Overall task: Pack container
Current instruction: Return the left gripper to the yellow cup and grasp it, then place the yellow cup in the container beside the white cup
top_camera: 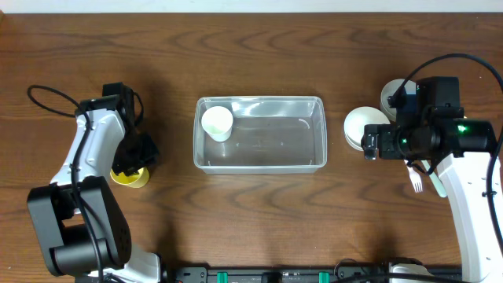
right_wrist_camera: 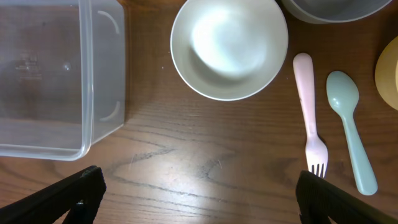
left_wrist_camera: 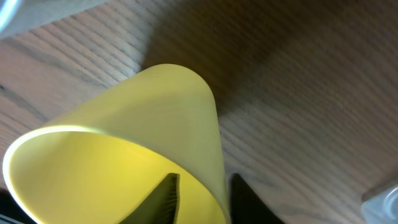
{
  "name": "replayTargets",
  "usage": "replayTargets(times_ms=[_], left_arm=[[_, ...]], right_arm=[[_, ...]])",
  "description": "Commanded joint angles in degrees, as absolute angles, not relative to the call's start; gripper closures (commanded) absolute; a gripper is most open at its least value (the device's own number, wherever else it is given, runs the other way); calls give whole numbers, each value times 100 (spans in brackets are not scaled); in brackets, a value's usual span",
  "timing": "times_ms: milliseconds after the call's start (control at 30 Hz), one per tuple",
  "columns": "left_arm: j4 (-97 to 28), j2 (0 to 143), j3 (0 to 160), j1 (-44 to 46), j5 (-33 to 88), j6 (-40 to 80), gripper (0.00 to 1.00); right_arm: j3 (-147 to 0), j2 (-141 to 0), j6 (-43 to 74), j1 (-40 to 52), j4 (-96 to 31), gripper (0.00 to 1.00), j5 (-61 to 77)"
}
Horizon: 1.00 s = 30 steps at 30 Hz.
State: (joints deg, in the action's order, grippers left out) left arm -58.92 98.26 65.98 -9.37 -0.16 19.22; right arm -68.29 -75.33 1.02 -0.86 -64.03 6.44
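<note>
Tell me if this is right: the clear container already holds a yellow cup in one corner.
No. The cup in the corner of the container is white, as the overhead view shows. The rest is right.

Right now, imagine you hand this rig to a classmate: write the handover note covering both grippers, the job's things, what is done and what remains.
Left gripper: closing on the wall of the yellow cup, left of the container.
Right gripper: open, empty, by the front edge of the white bowl.
Done: one white cup stands in the container.
Left: yellow cup, white bowl, pink fork and spoon are outside it.
</note>
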Motion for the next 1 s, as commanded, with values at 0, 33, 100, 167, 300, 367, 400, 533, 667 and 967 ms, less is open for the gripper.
replayTargets(times_ms=[0, 33, 100, 167, 300, 367, 400, 533, 667, 967], left_arm=[[-5922, 9870, 6569, -969, -47, 1868, 80], [-5922, 9870, 6569, -969, -45, 1868, 81], [-5922, 9870, 6569, -969, -45, 1865, 88], [-5922, 9870, 6569, -969, -47, 1865, 90], [-5922, 9870, 6569, -969, -47, 1865, 94], [-5922, 9870, 6569, -967, -47, 1868, 94], [-5922, 9870, 6569, -967, -47, 1868, 94], [-5927, 9867, 6571, -967, -43, 1868, 94], [-6121, 9751, 6737, -906, -40, 1863, 94], [-7249, 8552, 8348, 320, -38, 1564, 94]], right_arm=[[-6938, -7529, 80, -158, -6410, 1, 626], [-6938, -7529, 80, -158, -6410, 1, 626], [-6938, -7529, 80, -158, -6410, 1, 626], [-6938, -7529, 80, -158, -6407, 1, 626], [-6938, -7529, 80, -158, -6407, 1, 626], [-6938, -7529, 80, -158, -6407, 1, 626], [-6938, -7529, 80, -158, -6407, 1, 626], [-6938, -7529, 80, -158, -6407, 1, 626], [-6938, -7529, 80, -158, -6405, 1, 626], [-6938, -7529, 80, -158, -6383, 1, 626]])
